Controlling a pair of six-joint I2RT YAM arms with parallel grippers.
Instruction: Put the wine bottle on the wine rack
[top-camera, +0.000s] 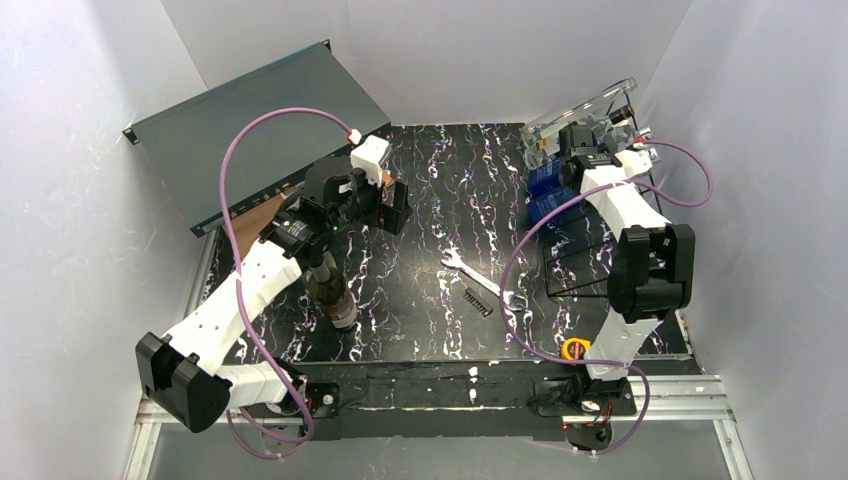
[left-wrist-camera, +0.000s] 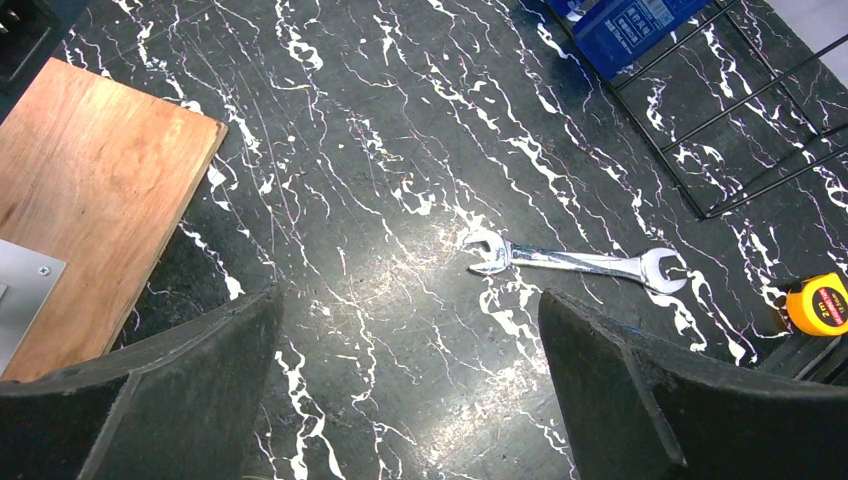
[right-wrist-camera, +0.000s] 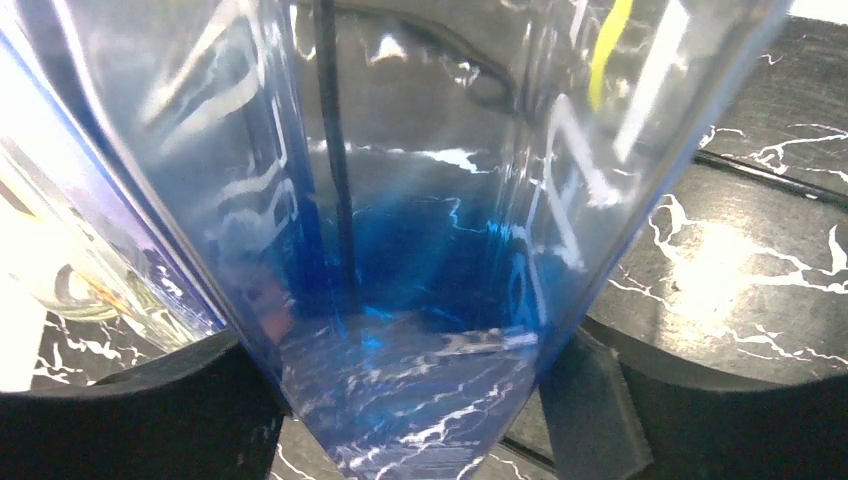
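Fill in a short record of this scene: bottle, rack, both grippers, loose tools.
wine rack: right side of the table, under the right arm
wine bottle: on the table, partly under the left arm, off the rack
left gripper: open, empty
right gripper: around a clear container, grip unclear
loose tools: wrench, tape measure

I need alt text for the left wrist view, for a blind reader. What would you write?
The left tool hangs open and empty above a black marbled table, where a silver wrench lies flat. A wooden board sits at the left; the wire wine rack, a blue package and a yellow tape measure are at the right.
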